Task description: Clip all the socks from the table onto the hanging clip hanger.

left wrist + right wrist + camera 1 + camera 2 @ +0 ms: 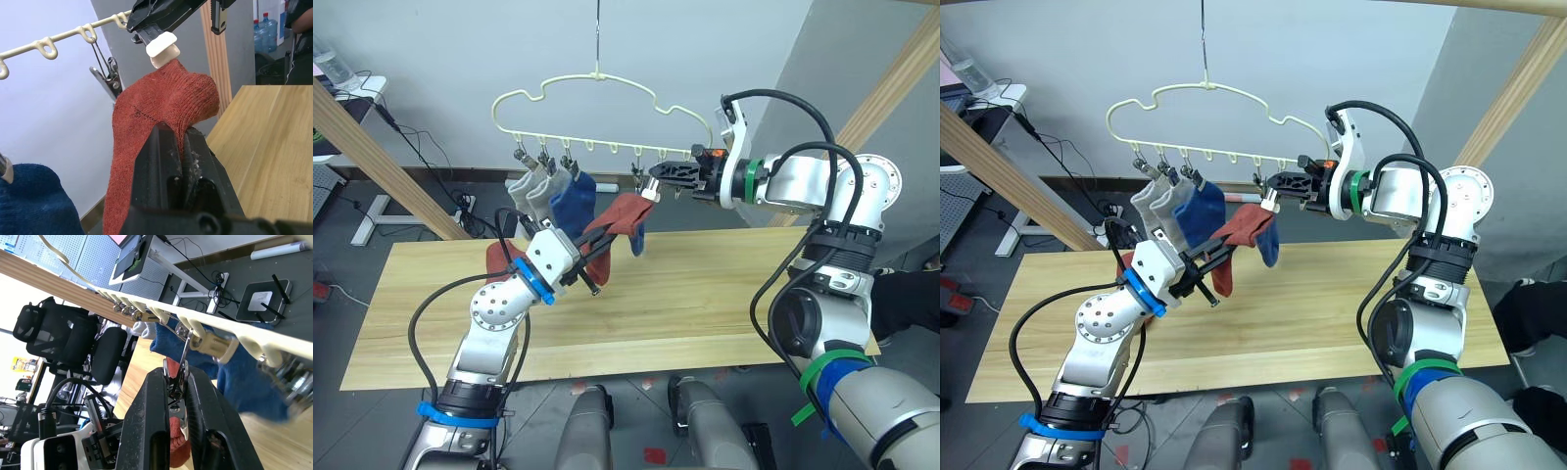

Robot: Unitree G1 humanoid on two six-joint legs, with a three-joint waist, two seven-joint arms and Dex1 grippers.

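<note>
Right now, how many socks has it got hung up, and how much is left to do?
Four look hung on the clip hanger: two grey socks and two blue socks. In hand: the left fingers hold a rust-red sock up to a clip that the right fingers pinch. Left: clipping that one, then the other red sock, lying on the table behind the left arm.

head pair overlooks table [705, 294]; wrist views seemingly close.

bright even light, blurred foreground
</note>
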